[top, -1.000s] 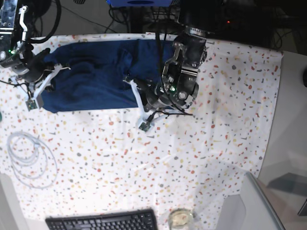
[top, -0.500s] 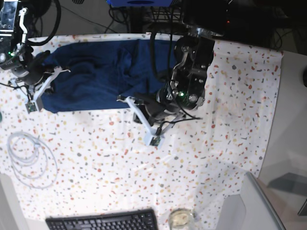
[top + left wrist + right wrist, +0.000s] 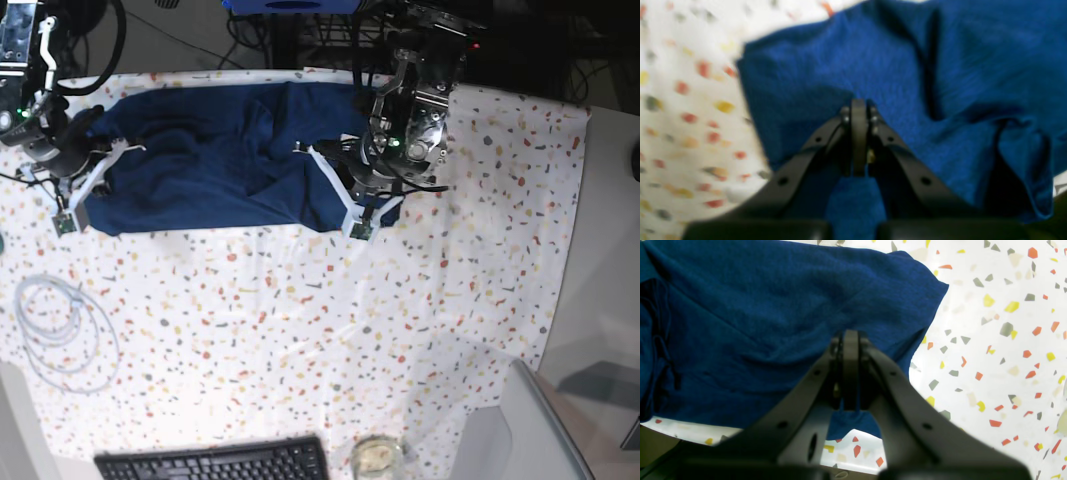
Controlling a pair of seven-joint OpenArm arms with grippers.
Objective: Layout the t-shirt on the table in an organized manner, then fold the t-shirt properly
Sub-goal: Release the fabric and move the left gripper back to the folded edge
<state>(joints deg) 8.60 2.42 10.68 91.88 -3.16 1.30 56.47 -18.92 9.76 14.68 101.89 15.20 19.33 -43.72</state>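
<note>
The navy t-shirt lies rumpled along the far side of the speckled table. My left gripper is at the shirt's right end. In the left wrist view it is shut, with blue fabric pinched under the tips and a corner of the cloth beside it. At the shirt's left end, my right gripper is also shut. The right wrist view shows it above the t-shirt, with no cloth between the fingers.
A coil of white cable lies at the left. A black keyboard and a small glass sit at the near edge. A grey panel stands at the lower right. The cloth's edge runs down the right side.
My left gripper swung down toward the middle of the table, then back up and right, and the shirt's lower right corner now reaches further right. The right arm has stayed put.
</note>
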